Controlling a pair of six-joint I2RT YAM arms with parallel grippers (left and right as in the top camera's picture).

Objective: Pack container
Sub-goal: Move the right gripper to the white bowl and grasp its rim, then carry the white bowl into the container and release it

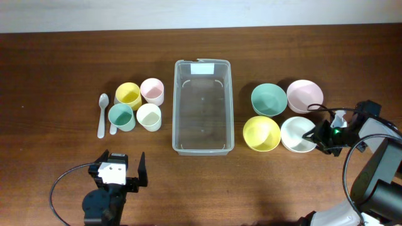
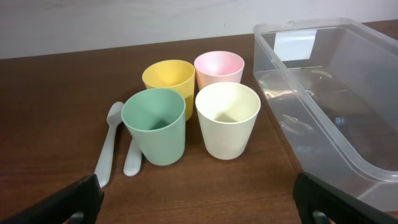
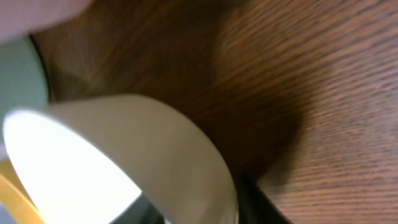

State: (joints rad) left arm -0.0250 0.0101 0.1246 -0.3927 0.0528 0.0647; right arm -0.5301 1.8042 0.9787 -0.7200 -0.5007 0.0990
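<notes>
One clear rectangular plastic container (image 1: 202,107) sits mid-table with nothing in it, so we judge the packing barely begun. Left of it we count four pastel plastic cups (image 1: 149,116) and two pale spoons (image 1: 102,116), and right of it four pastel round bowls (image 1: 270,99). The left gripper (image 1: 124,161) hangs near-left, splayed wide. The right gripper (image 1: 317,135) is at the rim of the white bowl (image 1: 296,135), though we cannot tell if it grips

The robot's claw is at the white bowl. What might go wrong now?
The right gripper is at the very edge of the white bowl, so a thin rim hold might slip and tip it. The yellow bowl and pink bowl sit right beside it, so lifting could knock them.
</notes>
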